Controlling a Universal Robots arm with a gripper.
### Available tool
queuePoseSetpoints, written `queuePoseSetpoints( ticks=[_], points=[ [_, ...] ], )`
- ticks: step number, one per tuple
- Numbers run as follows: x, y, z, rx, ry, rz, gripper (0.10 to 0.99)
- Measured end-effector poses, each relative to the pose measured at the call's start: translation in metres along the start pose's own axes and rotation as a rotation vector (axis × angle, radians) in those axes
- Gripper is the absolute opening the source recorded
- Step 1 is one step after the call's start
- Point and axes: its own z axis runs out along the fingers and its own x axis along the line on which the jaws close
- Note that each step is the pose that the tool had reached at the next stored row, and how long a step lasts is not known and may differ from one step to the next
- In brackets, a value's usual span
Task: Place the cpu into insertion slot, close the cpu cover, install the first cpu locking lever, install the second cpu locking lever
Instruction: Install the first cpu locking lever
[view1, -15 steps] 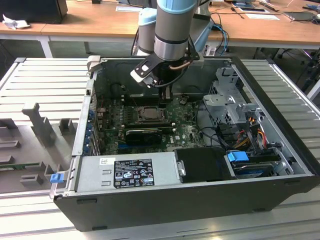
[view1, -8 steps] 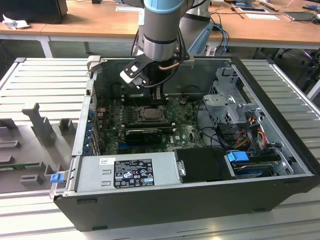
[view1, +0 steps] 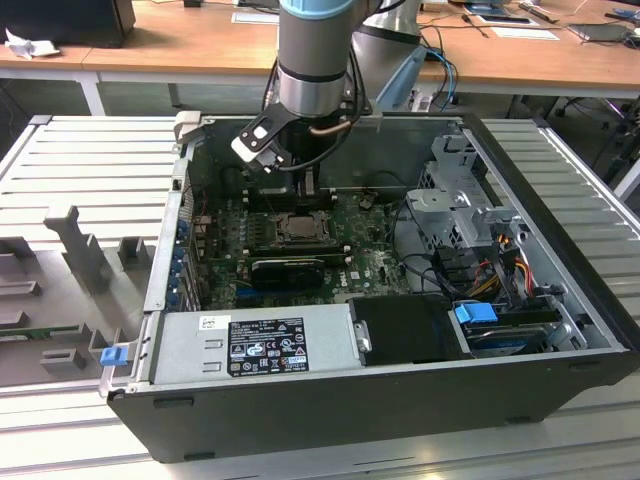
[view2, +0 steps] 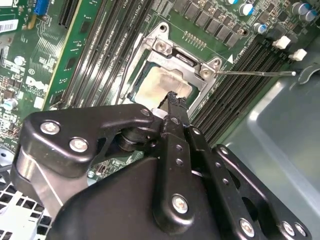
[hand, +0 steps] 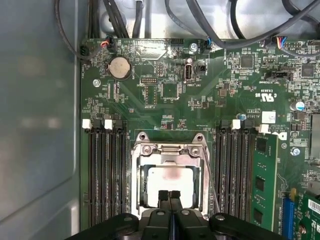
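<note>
Rows of memory slots (hand: 105, 175) flank the cover (hand: 170, 149), which lies flat over the cpu (hand: 170, 179); the chip's pale face shows through the window. A thin lever (view2: 255, 73) sticks out sideways from the cover's corner, across the slots. Cables (hand: 225, 30) run along the edge of the board (hand: 170, 110), and a black card (view1: 288, 268) sits near the cover. The arm (view1: 315, 60) reaches straight down into the case (view1: 400, 400), its jaws pressed together and empty, tips just over the cpu's edge.

Exterior view wide; both wrist views close over insertion slot (hand: 143, 186) (view2: 136, 87).
</note>
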Motion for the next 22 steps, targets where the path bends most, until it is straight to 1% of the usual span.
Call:
queuePoseSetpoints(
  ticks=[3, 6, 9, 10, 12, 14, 16, 20, 22],
  points=[
    [0.0002, 0.0000, -0.0040, 0.000, 0.0001, 0.000, 0.106],
    [0.0005, -0.0001, -0.0122, 0.001, 0.0000, 0.000, 0.106],
    [0.0007, -0.0002, -0.0179, 0.002, 0.0001, 0.000, 0.106],
    [0.0009, -0.0002, -0.0218, 0.002, 0.0001, 0.000, 0.106],
    [0.0010, -0.0003, -0.0254, 0.002, 0.0000, 0.000, 0.106],
    [0.0013, -0.0004, -0.0336, 0.002, 0.0001, 0.000, 0.106],
    [0.0015, -0.0004, -0.0367, 0.002, 0.0000, 0.000, 0.106],
    [0.0020, -0.0005, -0.0484, 0.002, 0.0002, 0.000, 0.106],
    [0.0023, -0.0006, -0.0567, 0.002, 0.0001, 0.000, 0.106]
  ],
)
